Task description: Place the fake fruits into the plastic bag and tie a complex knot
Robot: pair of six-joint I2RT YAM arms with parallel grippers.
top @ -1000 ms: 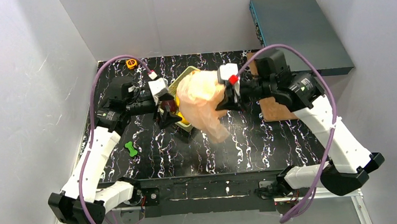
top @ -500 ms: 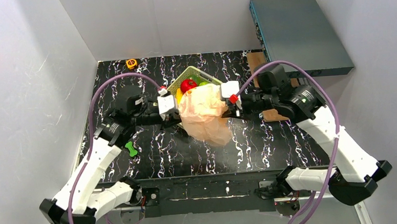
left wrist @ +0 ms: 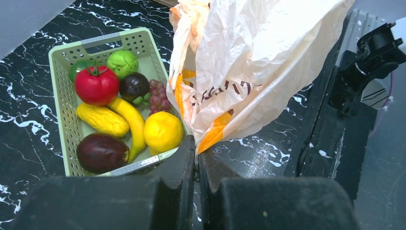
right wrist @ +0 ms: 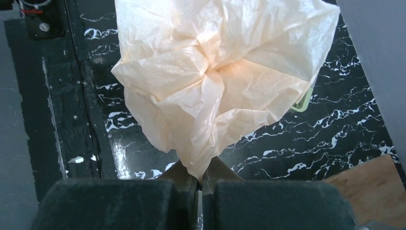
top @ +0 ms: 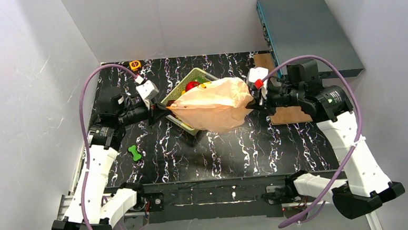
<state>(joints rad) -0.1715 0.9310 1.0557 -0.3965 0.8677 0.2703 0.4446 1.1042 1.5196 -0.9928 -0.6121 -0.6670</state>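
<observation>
The peach plastic bag [top: 215, 110] hangs stretched sideways above the table between both grippers. My left gripper [top: 166, 109] is shut on the bag's left edge [left wrist: 210, 136]. My right gripper [top: 251, 103] is shut on a bunched tip of the bag [right wrist: 198, 165]. The fake fruits lie in the light green basket [left wrist: 62, 120]: a red tomato [left wrist: 96, 85], green lime [left wrist: 122, 63], bananas [left wrist: 129, 120], yellow citrus [left wrist: 163, 131], a dark plum [left wrist: 102, 152] and grapes [left wrist: 158, 96]. The bag hides part of the basket [top: 182, 85] from above. No knot is in view.
A small green bone toy [top: 135, 152] lies on the black marbled table [top: 204, 157] near my left arm. An orange object [top: 135, 65] sits at the back left. A wooden board [top: 286, 113] lies under my right wrist, below a grey box [top: 308, 30]. White walls close in both sides.
My left gripper has shut on the bag's left edge. Both arms have pulled apart, and the bag has gone from hanging crumpled to stretched wide.
</observation>
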